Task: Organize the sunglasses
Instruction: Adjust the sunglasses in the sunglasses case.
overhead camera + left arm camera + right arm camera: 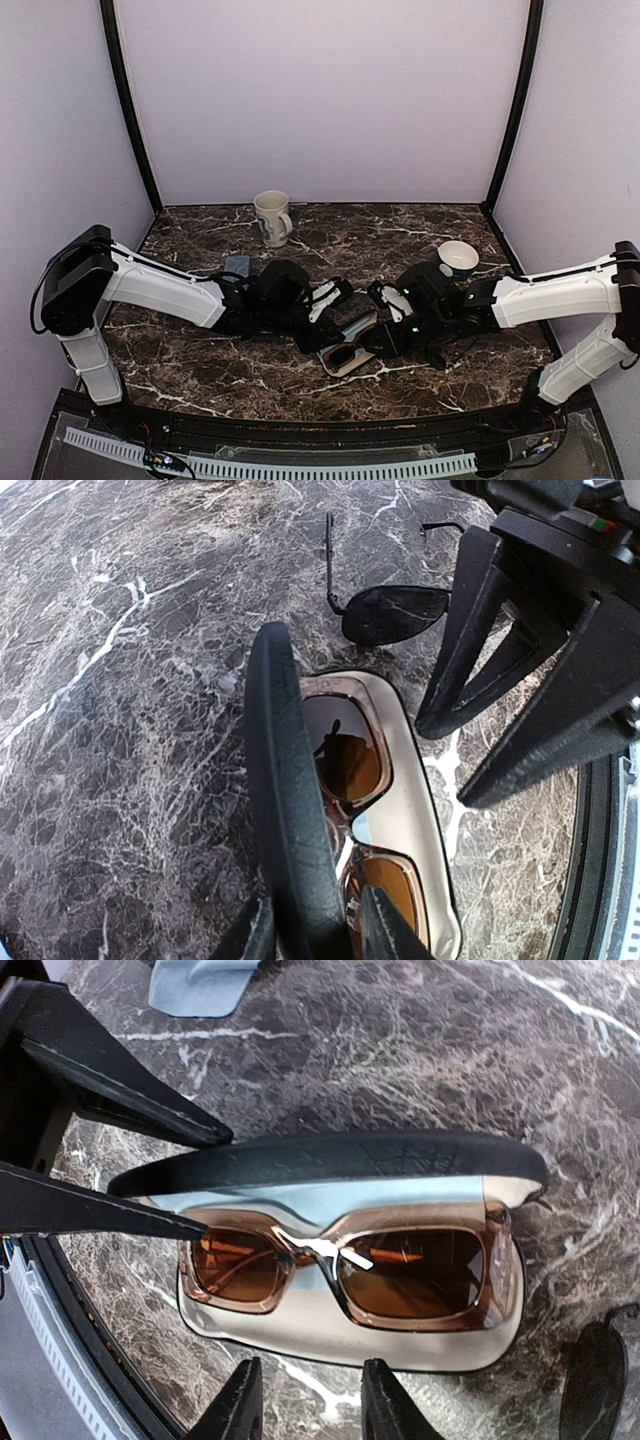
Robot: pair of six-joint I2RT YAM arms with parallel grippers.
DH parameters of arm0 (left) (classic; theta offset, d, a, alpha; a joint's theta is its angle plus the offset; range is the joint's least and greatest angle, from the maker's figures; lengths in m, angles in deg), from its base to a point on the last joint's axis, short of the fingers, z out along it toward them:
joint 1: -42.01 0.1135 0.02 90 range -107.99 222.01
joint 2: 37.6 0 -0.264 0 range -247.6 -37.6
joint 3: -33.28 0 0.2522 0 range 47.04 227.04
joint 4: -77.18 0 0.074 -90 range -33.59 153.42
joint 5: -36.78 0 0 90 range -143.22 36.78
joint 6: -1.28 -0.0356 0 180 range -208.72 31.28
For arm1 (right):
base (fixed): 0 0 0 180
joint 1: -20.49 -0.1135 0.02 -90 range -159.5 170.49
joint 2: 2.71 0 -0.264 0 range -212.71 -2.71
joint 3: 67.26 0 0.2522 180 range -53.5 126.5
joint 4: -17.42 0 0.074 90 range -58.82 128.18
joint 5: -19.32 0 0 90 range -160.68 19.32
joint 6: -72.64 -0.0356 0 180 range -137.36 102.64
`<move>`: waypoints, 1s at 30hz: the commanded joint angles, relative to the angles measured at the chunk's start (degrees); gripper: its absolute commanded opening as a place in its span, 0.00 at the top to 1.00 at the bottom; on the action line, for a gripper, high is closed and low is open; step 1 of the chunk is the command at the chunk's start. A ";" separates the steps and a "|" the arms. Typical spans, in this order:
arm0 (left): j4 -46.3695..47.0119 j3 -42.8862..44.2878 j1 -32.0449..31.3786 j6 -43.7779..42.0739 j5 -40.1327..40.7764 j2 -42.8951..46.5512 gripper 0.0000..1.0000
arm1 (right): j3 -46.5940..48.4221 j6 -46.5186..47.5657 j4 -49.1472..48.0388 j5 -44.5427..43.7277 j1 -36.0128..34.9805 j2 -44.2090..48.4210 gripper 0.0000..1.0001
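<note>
Your left claw (318,935) is pinched down on the black lid (330,1155) of the open case (415,780), one finger on the outside of the lid and the other on the inside, so it's got the lid standing up on edge. Your right claw (310,1400) is partway open with nothing in it, hanging just off the case's front rim. The chunky brown see-through-frame sunglasses (345,1265) are lying flat in the case on the cream lining, lenses up, filling pretty much the whole length of it. The other sunglasses (395,613), the thin black wire-frame pair, sit out on the marble worktop (230,370) just past one end of the case, arms unfolded, right by your right arm's fingers but not touching them. The case itself is in the middle of the worktop, between the two arms. Further back there's a mug (272,217), a white cup (458,257) on the right, and a grey-blue cloth (195,985) off on its own.
</note>
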 commanded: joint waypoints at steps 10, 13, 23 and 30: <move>-2.00 -0.38 -0.65 -0.39 0.85 2.19 0.70 | -1.96 -3.99 -14.90 -6.91 -3.27 -1.89 0.62; -2.02 -0.32 -0.65 -0.35 0.80 2.14 0.70 | -1.98 -3.73 -17.10 -8.42 -4.02 -3.68 0.63; -1.79 -0.26 -0.65 -0.49 0.54 1.86 0.71 | -1.89 -1.41 -20.80 -16.51 -7.91 -7.30 0.68; -1.93 -0.22 -0.65 -0.52 0.45 1.75 0.71 | -0.94 0.90 -20.56 -20.23 -9.00 -9.61 0.70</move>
